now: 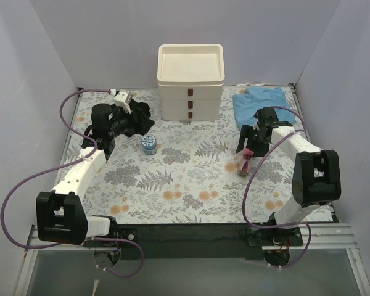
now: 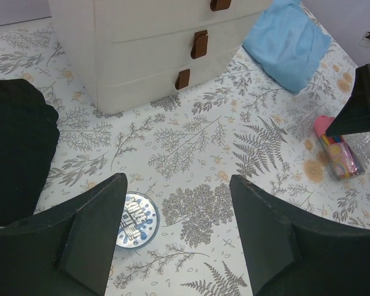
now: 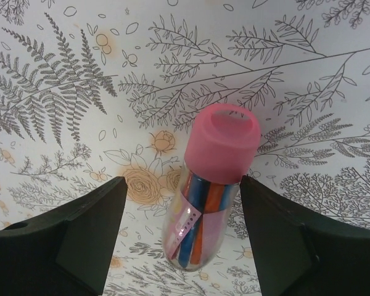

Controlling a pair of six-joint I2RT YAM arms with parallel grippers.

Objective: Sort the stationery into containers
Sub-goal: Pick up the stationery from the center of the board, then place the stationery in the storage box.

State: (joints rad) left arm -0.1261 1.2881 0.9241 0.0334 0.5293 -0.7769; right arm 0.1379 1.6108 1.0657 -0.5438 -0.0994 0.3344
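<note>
The cream-white three-drawer organiser (image 1: pixel 190 80) stands at the far middle of the floral-patterned table (image 1: pixel 191 185), its three drawers shut and its brown handles facing the arms.

In front of the organiser and off to its right lies the pink-capped clear tube (image 3: pixel 211 203). It is on its side on the table, with blue, orange and pink pens showing through its wall. The right hand (image 3: pixel 184 182) is spread wide around it, one finger on each side of the tube's body. In the right wrist view a gap shows between each finger and the tube, so nothing is pinched. The pink cap (image 3: pixel 225 140) sticks out beyond the fingertips.

In front of the organiser and toward its left sits the small blue round tub (image 2: pixel 135 226), upright on the table (its lid is white with a blue print). The left hand (image 2: pixel 177 180) is spread open too and holds nothing. The tub lies well below its left finger (image 2: pixel 89 240), which hides part of the tub. They do not touch.

A black cloth (image 1: pixel 139 113) is bunched just left of the organiser, beside the left arm's wrist. A blue cloth (image 1: pixel 259 103) lies to the organiser's right, apart from it and farther back than the tube.
</note>
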